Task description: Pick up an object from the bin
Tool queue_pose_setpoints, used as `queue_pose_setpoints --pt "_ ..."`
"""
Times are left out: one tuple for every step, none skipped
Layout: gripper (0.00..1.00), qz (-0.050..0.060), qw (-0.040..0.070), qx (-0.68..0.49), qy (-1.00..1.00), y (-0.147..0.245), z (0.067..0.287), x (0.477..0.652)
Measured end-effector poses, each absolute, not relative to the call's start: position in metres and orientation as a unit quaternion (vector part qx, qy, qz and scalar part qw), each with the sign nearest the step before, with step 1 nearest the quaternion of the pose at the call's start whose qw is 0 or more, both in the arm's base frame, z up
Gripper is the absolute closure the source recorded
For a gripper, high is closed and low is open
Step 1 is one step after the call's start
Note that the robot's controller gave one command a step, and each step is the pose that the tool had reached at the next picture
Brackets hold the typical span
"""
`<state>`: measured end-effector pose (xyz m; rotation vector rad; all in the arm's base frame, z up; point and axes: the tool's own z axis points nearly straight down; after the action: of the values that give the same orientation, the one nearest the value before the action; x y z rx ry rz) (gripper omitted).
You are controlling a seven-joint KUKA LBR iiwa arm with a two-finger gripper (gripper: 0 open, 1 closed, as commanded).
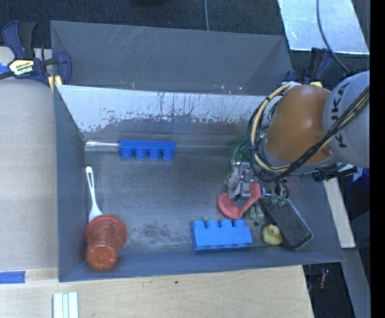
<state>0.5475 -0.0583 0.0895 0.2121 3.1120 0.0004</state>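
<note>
The end effector (245, 185) is down at the right side of the grey bin (179, 65), mostly tucked under the arm's orange cover (298, 124) and a tangle of cables. From here I cannot tell whether it is spread or pinched together. Its tip sits at the upper end of a red curved piece (230, 207) lying on the bin floor; whether it grips that piece is hidden.

Just beside the red piece lie a blue studded block (221, 234), a small yellow thing (272, 234) too small to identify, and a black flat bar (286, 222), partly covered by the arm. A second blue block (147, 150) rests against the back wall. At the left, well apart, a white spoon (91, 191) touches an orange cup (105, 242) lying on its side.
</note>
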Motion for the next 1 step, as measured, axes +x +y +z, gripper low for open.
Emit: queue_pose_setpoints --pt "1.0 0.002 0.012 0.147 0.989 -0.0614 0.0871 0.5354"
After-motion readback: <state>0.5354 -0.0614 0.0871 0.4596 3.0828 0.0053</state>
